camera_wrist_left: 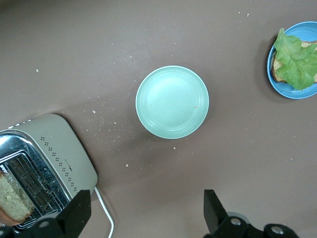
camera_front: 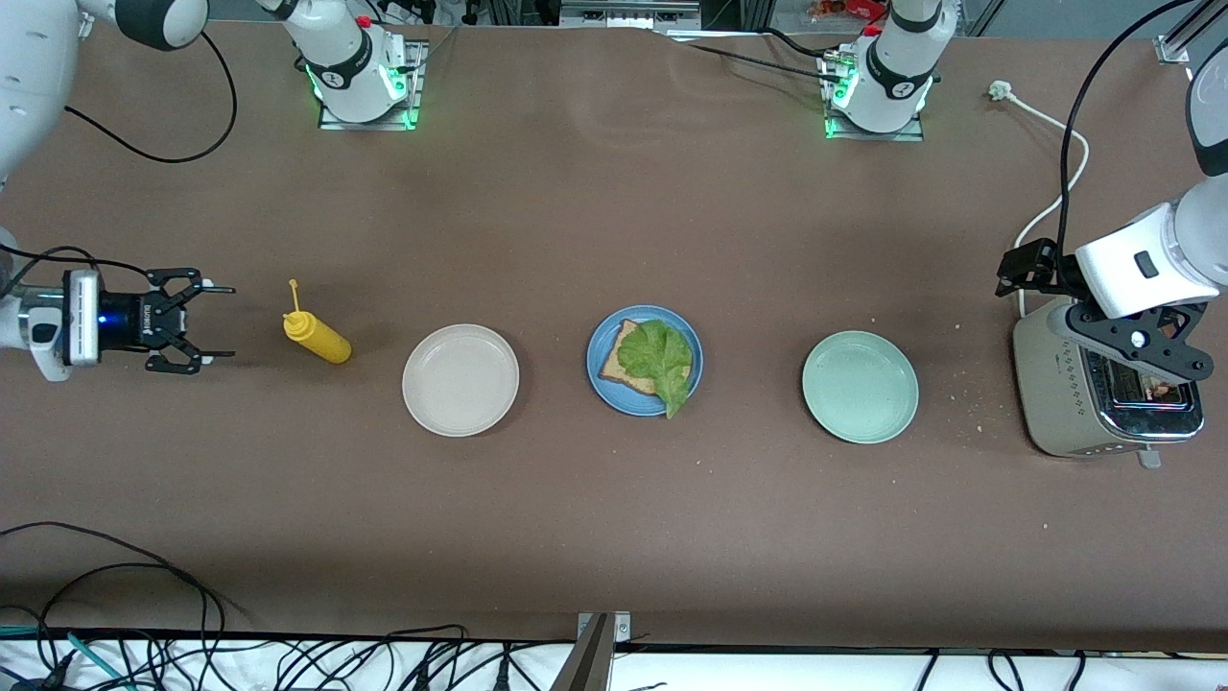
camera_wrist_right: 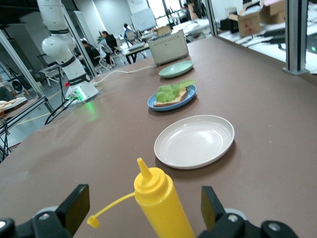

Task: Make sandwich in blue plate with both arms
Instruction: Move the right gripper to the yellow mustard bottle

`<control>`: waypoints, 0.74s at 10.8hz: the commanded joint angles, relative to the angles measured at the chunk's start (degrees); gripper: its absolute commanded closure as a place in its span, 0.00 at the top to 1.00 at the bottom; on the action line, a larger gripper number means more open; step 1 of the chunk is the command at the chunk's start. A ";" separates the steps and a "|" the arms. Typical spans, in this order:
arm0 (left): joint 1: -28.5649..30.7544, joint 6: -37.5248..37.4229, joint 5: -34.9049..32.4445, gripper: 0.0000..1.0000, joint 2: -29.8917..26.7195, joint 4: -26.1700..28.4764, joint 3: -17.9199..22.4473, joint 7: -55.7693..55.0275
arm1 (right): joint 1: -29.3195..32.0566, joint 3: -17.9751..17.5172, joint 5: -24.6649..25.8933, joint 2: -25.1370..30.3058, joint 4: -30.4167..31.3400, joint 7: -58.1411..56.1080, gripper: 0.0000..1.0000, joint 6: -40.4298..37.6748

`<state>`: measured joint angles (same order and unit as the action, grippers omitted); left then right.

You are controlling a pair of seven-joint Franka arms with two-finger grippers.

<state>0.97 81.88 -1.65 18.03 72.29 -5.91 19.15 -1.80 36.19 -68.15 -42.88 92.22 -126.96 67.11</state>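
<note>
The blue plate lies mid-table between two other plates. On it rests one slice of brown toast with a green lettuce leaf on top, also seen in the left wrist view. A second slice stands in a slot of the toaster. My left gripper hangs open over the toaster, nothing between its fingers. My right gripper is open low at the right arm's end of the table, pointing at a yellow squeeze bottle that is just in front of its jaws.
A beige plate lies between the yellow bottle and the blue plate. A pale green plate lies between the blue plate and the toaster. Crumbs are scattered near the toaster, and its white cord runs toward the left arm's base.
</note>
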 commanded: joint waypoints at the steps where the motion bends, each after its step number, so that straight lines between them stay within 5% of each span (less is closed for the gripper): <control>1: -0.01 -0.58 -1.42 1.00 -0.72 0.49 -0.16 -0.08 | 0.49 0.46 -3.75 -5.79 -1.25 -9.41 1.00 -3.21; 8: -0.01 -1.19 -1.60 1.00 -0.72 0.40 -0.16 -0.08 | 1.45 -2.86 -9.72 -13.89 -1.16 -16.56 1.00 -5.15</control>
<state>0.98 81.66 -1.65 18.03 72.29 -5.91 19.15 -0.87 35.30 -75.77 -54.59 92.14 -142.48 63.49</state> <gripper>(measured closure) 0.000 0.000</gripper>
